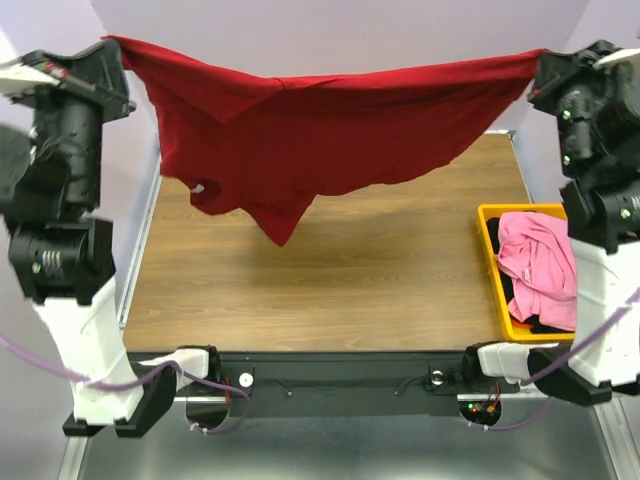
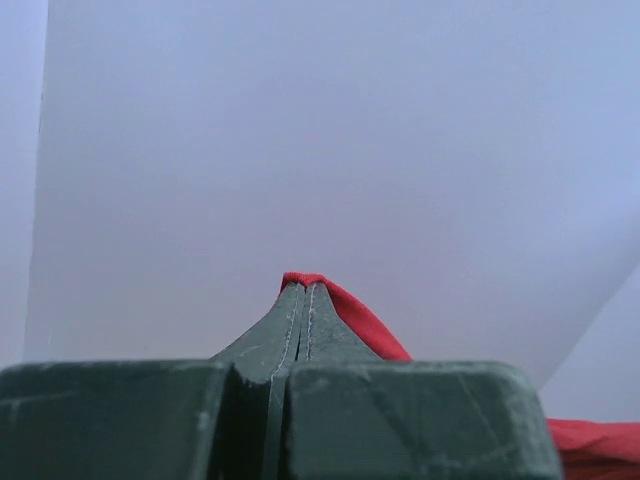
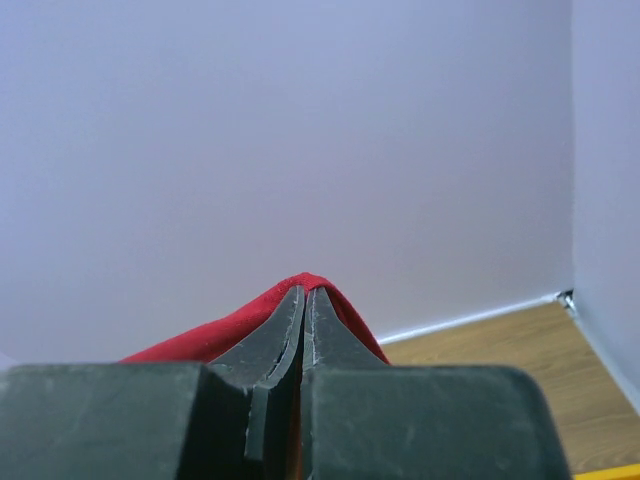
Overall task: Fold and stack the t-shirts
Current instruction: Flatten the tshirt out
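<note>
The dark red t-shirt (image 1: 310,130) hangs stretched in the air between my two grippers, above the far half of the wooden table (image 1: 330,285). Its small white neck label (image 1: 199,188) shows low on the left, and a corner droops to a point near the middle. My left gripper (image 1: 118,42) is shut on the shirt's upper left corner (image 2: 350,315). My right gripper (image 1: 538,58) is shut on the upper right corner (image 3: 230,325). A pink t-shirt (image 1: 537,262) lies crumpled over a black one (image 1: 545,324) in the bin at the right.
The yellow plastic bin (image 1: 492,218) stands at the table's right edge, beside my right arm. White walls enclose the back and both sides. The black rail with both arm bases (image 1: 330,375) runs along the near edge.
</note>
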`<action>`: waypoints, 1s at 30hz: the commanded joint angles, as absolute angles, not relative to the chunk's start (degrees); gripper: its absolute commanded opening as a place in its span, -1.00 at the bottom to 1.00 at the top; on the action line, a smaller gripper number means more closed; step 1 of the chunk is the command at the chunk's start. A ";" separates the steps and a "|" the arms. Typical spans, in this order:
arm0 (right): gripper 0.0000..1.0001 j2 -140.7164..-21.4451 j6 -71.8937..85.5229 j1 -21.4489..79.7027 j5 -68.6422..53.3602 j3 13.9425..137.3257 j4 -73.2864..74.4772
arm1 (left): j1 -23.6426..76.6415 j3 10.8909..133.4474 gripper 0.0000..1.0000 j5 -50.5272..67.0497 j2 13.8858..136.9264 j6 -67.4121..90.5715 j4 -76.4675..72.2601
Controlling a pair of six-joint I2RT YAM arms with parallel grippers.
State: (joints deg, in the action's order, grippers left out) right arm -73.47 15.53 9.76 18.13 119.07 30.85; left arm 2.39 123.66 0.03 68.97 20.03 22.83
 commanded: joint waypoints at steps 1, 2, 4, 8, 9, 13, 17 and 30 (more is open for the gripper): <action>-0.99 -69.10 11.43 9.32 21.80 118.22 25.84 | 1.93 126.47 -1.00 1.06 64.44 18.81 15.65; -0.99 -68.65 11.16 9.32 21.97 117.86 25.67 | 1.93 126.82 -1.00 0.97 63.99 18.81 15.64; -0.99 -67.42 10.55 9.23 21.62 117.34 25.31 | 1.93 127.61 -1.00 0.97 62.93 18.90 16.43; -0.99 -63.30 10.89 9.32 20.48 113.92 24.52 | 1.93 128.06 -1.00 1.14 59.86 18.98 17.84; -0.99 -62.76 10.99 9.32 20.39 113.30 24.26 | 1.93 127.80 -1.00 1.06 59.42 18.81 17.93; -0.99 -61.44 11.16 9.58 19.25 110.75 23.91 | 1.93 125.34 -1.00 -1.39 58.97 17.67 18.63; -0.99 -62.84 12.21 9.67 18.63 106.27 23.73 | 1.93 118.85 -1.00 -1.76 62.82 15.74 17.85; -0.99 -87.95 16.17 9.40 22.49 96.78 20.58 | 1.67 112.12 -1.00 -1.50 98.76 9.58 9.93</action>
State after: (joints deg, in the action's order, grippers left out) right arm -82.21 14.83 9.76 19.42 99.42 23.94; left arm 2.33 111.42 -1.32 88.95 12.38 11.68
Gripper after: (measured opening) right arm 0.022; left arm 0.025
